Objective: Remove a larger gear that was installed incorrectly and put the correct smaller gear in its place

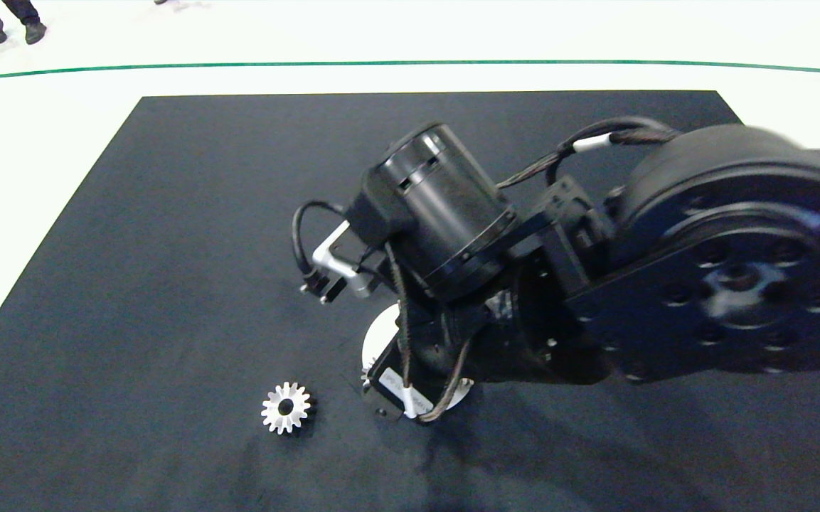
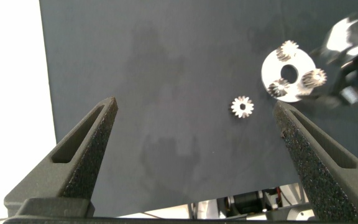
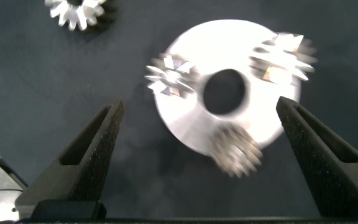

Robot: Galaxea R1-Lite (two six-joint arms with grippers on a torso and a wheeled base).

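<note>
Head view showed the larger gear [image 1: 286,407] lying flat on the black mat [image 1: 168,249], on its own, near the round silver disc [image 1: 374,341] but apart from it. Most of that disc was hidden under the right arm [image 1: 666,263], which reached in from the right and covered it from above.

From the right wrist, the disc [image 3: 229,93] had a round centre hole and three small gears [image 3: 171,74] standing around the hole, near the rim; they looked alike, so which one was the smaller gear of the task could not be told. The right gripper [image 3: 201,155] hung over the disc with its fingers wide apart, one to each side of it, gripping nothing. The larger gear [image 3: 76,12] sat just past the disc's edge.

The left gripper [image 2: 194,162] hovered well away over bare mat, its fingers also spread and empty, with the larger gear [image 2: 242,107] and disc [image 2: 291,71] far ahead.
</note>
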